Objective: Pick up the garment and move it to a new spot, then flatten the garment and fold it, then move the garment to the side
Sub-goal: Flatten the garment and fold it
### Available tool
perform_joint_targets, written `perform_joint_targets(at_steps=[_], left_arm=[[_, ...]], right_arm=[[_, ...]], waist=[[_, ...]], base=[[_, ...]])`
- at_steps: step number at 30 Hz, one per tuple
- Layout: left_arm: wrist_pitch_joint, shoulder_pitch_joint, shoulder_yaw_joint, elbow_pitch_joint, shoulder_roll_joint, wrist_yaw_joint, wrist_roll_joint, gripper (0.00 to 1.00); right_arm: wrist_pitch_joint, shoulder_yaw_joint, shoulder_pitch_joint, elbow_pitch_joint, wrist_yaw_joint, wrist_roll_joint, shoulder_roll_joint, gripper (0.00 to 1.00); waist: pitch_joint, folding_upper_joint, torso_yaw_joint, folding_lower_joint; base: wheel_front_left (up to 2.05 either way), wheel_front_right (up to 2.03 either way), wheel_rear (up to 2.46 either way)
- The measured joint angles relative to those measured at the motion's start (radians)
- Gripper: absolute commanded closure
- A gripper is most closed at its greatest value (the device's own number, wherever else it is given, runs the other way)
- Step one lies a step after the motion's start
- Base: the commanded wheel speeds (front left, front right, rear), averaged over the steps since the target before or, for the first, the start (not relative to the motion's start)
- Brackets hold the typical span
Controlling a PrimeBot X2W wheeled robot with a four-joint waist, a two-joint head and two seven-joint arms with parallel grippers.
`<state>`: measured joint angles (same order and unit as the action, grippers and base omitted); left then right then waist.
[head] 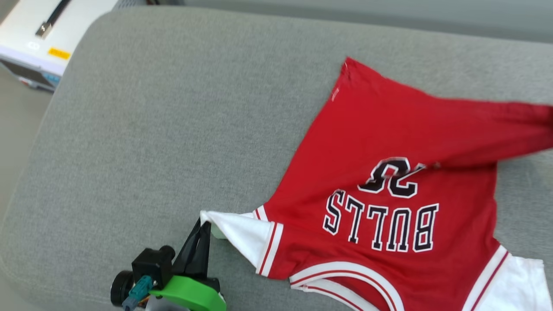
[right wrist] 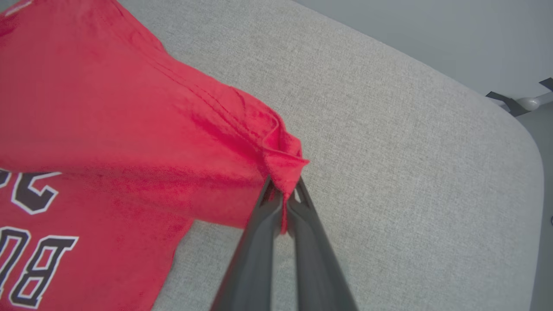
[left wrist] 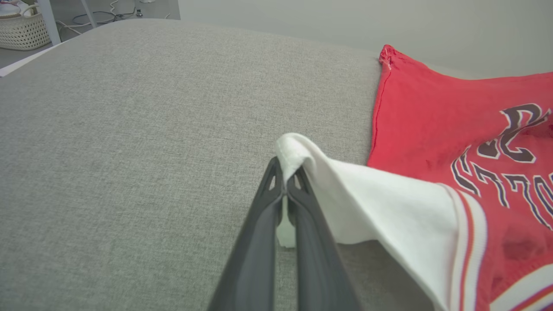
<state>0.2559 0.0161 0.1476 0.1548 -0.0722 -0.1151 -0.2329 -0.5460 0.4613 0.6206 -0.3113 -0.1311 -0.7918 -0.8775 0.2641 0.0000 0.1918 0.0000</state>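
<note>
Left gripper [head: 206, 224] at the lower left of the head view, long dark fingers [head: 196, 250] pressed together and pinching the very tip of a white sleeve [head: 242, 235], that sleeve drawn out to a point. Behind the fingers, a black camera block [head: 149, 268] and a green wrist shell [head: 192, 296]. Seen from the left wrist, a curl of white cloth folded over the fingertips and a scrap of it caught in the slit between them; sleeve raised a little off the grey cushion [head: 151, 129], shadow underneath.

Further right, garment [head: 389, 129] lying on the cushion, right of centre, red, striped collar toward the robot. Black, white-edged lettering [head: 380, 226] upside down in the head view; number [head: 393, 177] beyond it partly overlapped by a fold of red cloth. One hem corner [head: 348, 65] flat near the far side of the cushion. Second white sleeve [head: 518, 285] at the bottom right corner. Band of red cloth [head: 518, 125] stretched out to the right edge of that view.

Right gripper [right wrist: 283, 190], in its own wrist view, closed tight on the other hem corner [right wrist: 285, 166]: cloth bunched just above the tips, a thin red strip pinched between them, rest of the garment trailing off to that view's left, grey cushion beneath and to the right.
</note>
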Motion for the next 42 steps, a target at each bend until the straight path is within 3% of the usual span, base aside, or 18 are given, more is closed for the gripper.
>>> perform_joint_targets(at_steps=[4, 10, 19, 27, 28, 29, 30, 36, 42], left_arm=[[0.0, 0.039, -0.018, 0.005, -0.004, 0.0, 0.0, 1.0], [0.0, 0.07, -0.037, 0.013, -0.018, 0.0, 0.0, 1.0], [0.0, 0.07, -0.033, 0.028, -0.019, 0.0, 0.0, 1.0], [0.0, 0.07, -0.037, 0.035, -0.019, 0.0, 0.0, 1.0], [0.0, 0.07, -0.038, 0.036, -0.019, 0.0, 0.0, 1.0], [0.0, 0.07, -0.038, 0.037, -0.019, 0.0, 0.0, 1.0], [0.0, 0.069, -0.039, 0.038, -0.019, 0.0, 0.0, 1.0], [0.0, 0.069, -0.037, 0.037, -0.017, 0.0, 0.0, 1.0], [0.0, 0.065, -0.03, 0.023, -0.015, -0.003, 0.003, 1.0]], right_arm=[[0.075, -0.094, -0.218, 0.015, 0.0, -0.059, -0.021, 1.0], [0.129, -0.228, -0.473, 0.023, 0.0, -0.079, 0.015, 1.0], [0.172, -0.43, -0.851, 0.041, 0.0, -0.055, 0.184, 1.0], [0.118, -0.492, -0.94, 0.094, 0.0, -0.001, 0.277, 1.0], [0.118, -0.505, -0.942, 0.104, 0.0, 0.009, 0.285, 0.77], [0.118, -0.517, -0.944, 0.117, 0.0, 0.018, 0.293, 0.34], [0.118, -0.526, -0.943, 0.134, 0.0, 0.029, 0.299, 0.0], [0.126, -0.608, -0.9, 0.282, 0.0, 0.061, 0.32, 0.0], [0.113, -0.659, -0.77, 0.451, 0.0, 0.096, 0.299, 0.0]], waist=[[-0.07, 0.0, -0.028, 0.0], [-0.128, 0.0, -0.069, -0.0001], [-0.159, 0.0, -0.088, -0.0001], [-0.15, 0.0, -0.092, -0.0001], [-0.149, 0.0, -0.092, -0.0001], [-0.148, 0.0, -0.093, 0.0], [-0.148, 0.0, -0.093, -0.0001], [-0.152, 0.0, -0.088, 0.0], [-0.138, 0.0, -0.075, 0.0]], base=[[0.0, 0.0, 0.0], [0.0, 0.0, 0.0], [0.0, 0.0, 0.0], [0.0, 0.0, 0.0], [0.0, 0.0, 0.0], [0.0, 0.0, 0.0], [0.0, 0.0, 0.0], [0.0, 0.0, 0.0], [0.0, 0.0, 0.0]])
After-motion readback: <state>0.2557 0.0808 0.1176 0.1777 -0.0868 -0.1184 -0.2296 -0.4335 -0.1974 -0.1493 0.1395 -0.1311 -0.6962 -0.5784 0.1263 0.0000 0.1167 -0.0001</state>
